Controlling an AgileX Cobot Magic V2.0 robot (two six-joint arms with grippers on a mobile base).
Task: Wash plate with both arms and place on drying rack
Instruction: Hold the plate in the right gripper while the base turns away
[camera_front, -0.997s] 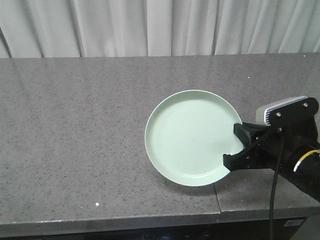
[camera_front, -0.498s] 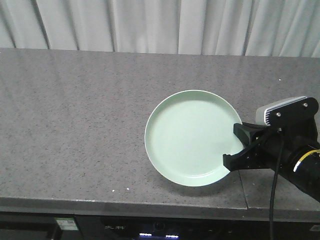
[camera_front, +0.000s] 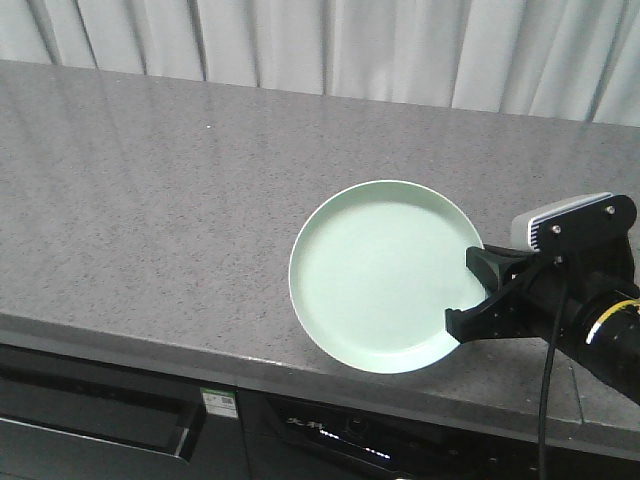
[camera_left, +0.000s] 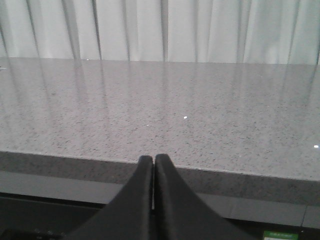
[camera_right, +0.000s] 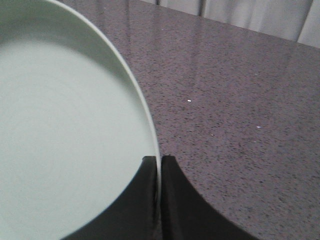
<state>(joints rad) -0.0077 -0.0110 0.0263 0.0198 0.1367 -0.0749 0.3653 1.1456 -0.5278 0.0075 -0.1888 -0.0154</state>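
- Plate, round, pale mint-green and glossy with a low raised rim (camera_front: 380, 275), is pinched at its right edge by the black claw right gripper (camera_front: 465, 290). The right wrist view shows both fingers clamped on the rim alone.
- Held this way, it appears lifted off the surface, its face toward the front camera, overlapping the counter's front edge.
- Risk: the grip is narrow and the rim slick, with nearly all the weight out to one side. The plate could pivot or slide out and drop.
- Black left gripper (camera_left: 153, 162) has its fingers pressed together on nothing, so it gives no support.
- Speckled grey stone countertop (camera_front: 150, 200) lies beneath; a low swing could knock the plate against its edge.
- Pale pleated curtain (camera_front: 400, 50) hangs behind, with a dark cabinet front (camera_front: 100, 420) below the counter. No drying rack is in view.
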